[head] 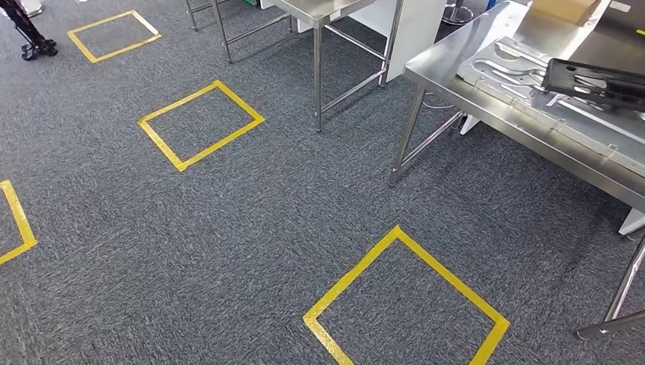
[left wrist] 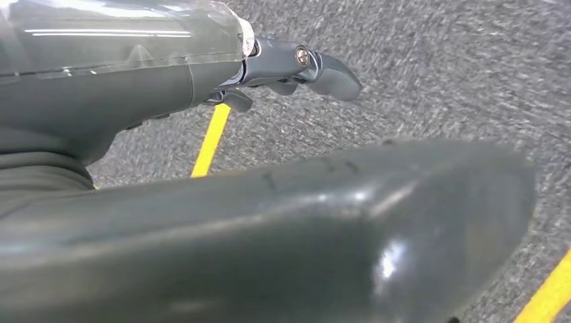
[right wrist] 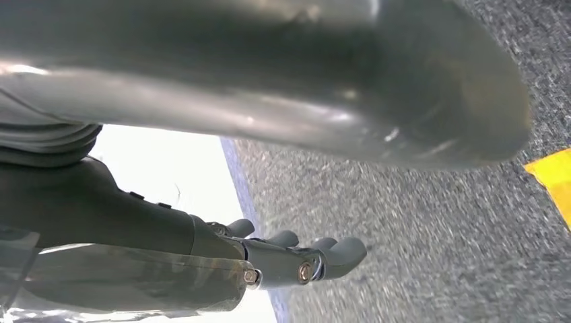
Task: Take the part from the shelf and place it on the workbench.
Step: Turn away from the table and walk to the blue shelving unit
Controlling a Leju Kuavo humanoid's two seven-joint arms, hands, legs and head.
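Note:
A steel workbench (head: 456, 85) stands at the right in the head view. On it lies a silver sheet-metal panel with cut-outs (head: 511, 70), and a black flat frame-like part (head: 598, 80) rests across that panel. My left hand (left wrist: 222, 215) hangs over the grey carpet, thumb in front and dark fingers (left wrist: 316, 67) stretched out, holding nothing. My right hand (right wrist: 256, 94) also hangs above the carpet, its fingers (right wrist: 323, 259) extended and empty.
Grey carpet carries several yellow taped squares, one near my feet (head: 407, 304) and one farther off (head: 201, 124). A second steel table (head: 319, 46) stands behind. A cardboard box (head: 564, 9) sits at the workbench's far end. A dark stand foot (head: 30, 34) is at the top left.

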